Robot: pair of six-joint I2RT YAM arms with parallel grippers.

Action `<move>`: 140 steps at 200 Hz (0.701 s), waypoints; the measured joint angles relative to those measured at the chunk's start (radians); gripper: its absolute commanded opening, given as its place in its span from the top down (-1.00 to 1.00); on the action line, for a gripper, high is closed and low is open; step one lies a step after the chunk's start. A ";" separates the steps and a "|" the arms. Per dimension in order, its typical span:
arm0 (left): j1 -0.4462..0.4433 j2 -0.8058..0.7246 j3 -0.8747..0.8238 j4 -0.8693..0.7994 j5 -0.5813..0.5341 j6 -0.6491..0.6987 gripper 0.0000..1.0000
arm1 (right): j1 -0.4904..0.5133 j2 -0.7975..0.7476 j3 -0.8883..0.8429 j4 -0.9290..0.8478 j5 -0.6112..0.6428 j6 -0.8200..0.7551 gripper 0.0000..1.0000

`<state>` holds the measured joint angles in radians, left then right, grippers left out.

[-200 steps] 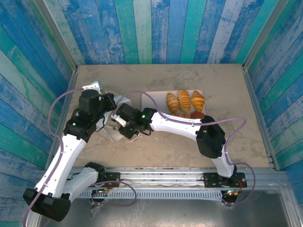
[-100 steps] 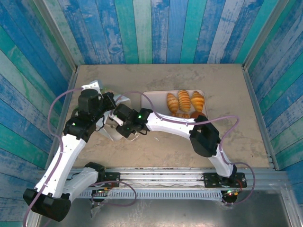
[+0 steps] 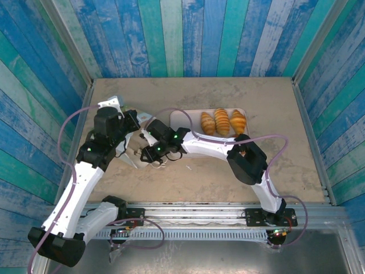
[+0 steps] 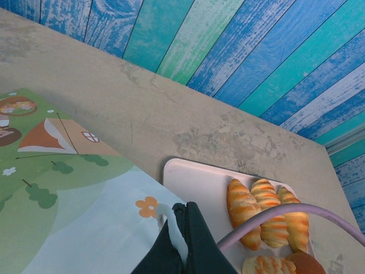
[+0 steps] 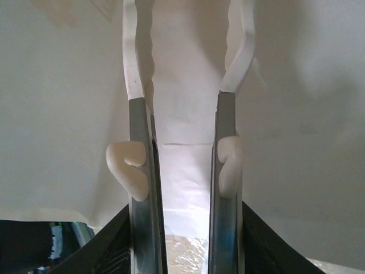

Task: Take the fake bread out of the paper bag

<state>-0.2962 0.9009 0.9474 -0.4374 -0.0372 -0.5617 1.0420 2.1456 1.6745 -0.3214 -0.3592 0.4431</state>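
Observation:
The white paper bag with its green printed design lies on its side left of the tray. My left gripper is shut on the bag's white cord handle, holding up the mouth edge; from above it is the left gripper. My right gripper is open inside the bag, white paper on all sides and nothing between its fingers. From above, the right gripper reaches into the bag. Three croissants lie on the pink tray. An oval roll and a brown bun sit below them.
The right forearm crosses the tray's near edge and its purple cable loops over the table. Blue and green plank walls close in three sides. Bare table surface lies right of the tray.
My right gripper has pushed further left into the bag, and its forearm has swung back over the tray's near breads. The left gripper has kept its hold.

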 measured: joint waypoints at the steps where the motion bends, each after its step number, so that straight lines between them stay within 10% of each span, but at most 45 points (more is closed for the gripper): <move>1: 0.000 0.000 0.000 0.000 0.000 0.000 1.00 | 0.000 0.000 0.000 0.000 -0.001 0.000 0.15; 140: 0.000 0.017 0.002 0.004 0.029 -0.011 1.00 | 0.003 0.101 0.162 -0.042 -0.034 -0.040 0.04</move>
<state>-0.2962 0.9180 0.9489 -0.4335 -0.0082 -0.5732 1.0447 2.2467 1.8366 -0.3637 -0.3931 0.4026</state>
